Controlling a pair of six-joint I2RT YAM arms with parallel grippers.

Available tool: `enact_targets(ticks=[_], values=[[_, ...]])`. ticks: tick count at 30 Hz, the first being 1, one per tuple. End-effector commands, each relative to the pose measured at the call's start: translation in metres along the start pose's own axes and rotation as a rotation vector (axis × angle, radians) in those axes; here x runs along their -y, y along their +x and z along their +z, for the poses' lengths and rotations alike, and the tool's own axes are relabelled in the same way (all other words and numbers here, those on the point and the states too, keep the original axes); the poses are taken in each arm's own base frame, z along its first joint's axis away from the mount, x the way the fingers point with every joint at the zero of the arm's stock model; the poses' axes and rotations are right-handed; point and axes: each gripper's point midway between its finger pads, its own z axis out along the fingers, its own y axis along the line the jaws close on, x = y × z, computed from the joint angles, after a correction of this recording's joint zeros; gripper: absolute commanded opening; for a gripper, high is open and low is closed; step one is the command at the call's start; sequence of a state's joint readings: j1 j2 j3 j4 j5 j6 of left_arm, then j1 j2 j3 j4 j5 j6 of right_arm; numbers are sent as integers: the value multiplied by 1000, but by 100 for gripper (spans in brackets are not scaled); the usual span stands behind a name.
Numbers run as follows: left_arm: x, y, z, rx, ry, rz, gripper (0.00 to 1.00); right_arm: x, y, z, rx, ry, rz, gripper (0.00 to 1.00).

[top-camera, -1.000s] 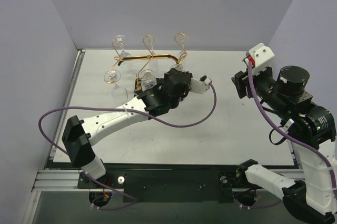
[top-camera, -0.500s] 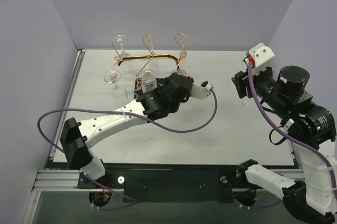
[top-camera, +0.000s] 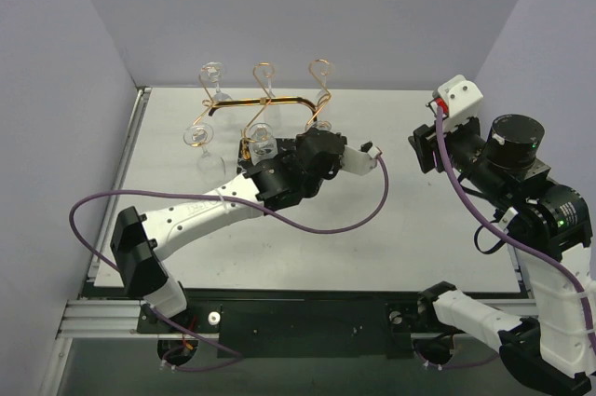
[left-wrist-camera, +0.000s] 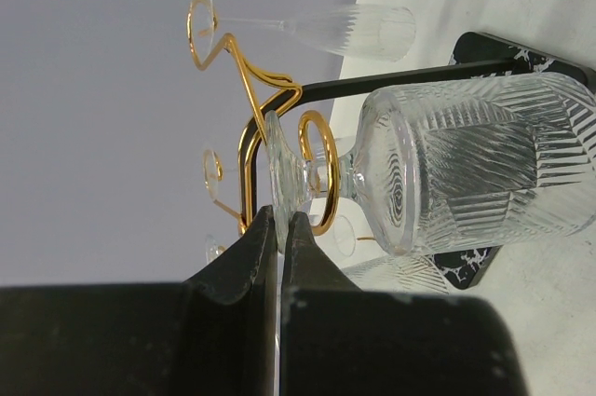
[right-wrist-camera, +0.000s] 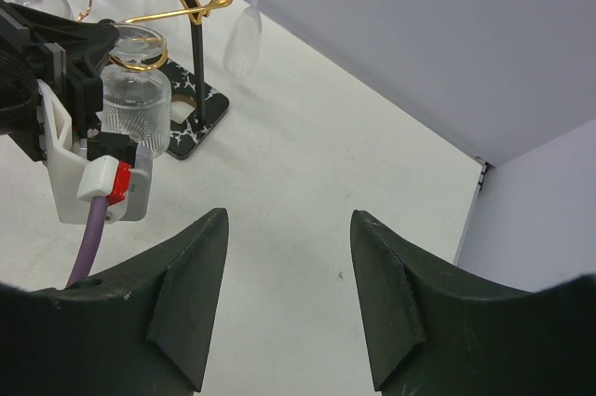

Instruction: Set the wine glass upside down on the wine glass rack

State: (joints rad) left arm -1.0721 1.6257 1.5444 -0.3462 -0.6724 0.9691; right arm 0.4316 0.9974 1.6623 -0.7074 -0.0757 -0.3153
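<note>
Grey tabletop (top-camera: 419, 228), left arm (top-camera: 205, 214) stretched to rack (top-camera: 265, 100), left claw (left-wrist-camera: 279, 215) pinching wine glass (left-wrist-camera: 466, 163) foot, right claw (right-wrist-camera: 289, 224) half open

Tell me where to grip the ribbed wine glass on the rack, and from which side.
Pinch the wine glass by its thin foot rim, edge-on from outside the rack: the gold loop rings the stem and the bowl looks too wide.
</note>
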Motion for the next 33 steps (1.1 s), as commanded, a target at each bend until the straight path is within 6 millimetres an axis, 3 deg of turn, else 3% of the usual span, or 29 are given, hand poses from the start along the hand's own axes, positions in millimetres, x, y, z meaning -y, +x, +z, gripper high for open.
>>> enact_targets(ticks=[1, 20, 27, 33], values=[[-39, -24, -7, 79, -98, -94, 0, 5, -5, 0, 20, 22, 3, 51], [-40, -14, 13, 34, -100, -79, 0, 5, 0, 1, 11, 24, -7, 50], [-40, -16, 14, 37, -90, -85, 20, 5, 0, -1, 12, 26, -5, 51], [-39, -19, 13, 40, -78, -91, 28, 6, 1, -2, 10, 30, -3, 51]])
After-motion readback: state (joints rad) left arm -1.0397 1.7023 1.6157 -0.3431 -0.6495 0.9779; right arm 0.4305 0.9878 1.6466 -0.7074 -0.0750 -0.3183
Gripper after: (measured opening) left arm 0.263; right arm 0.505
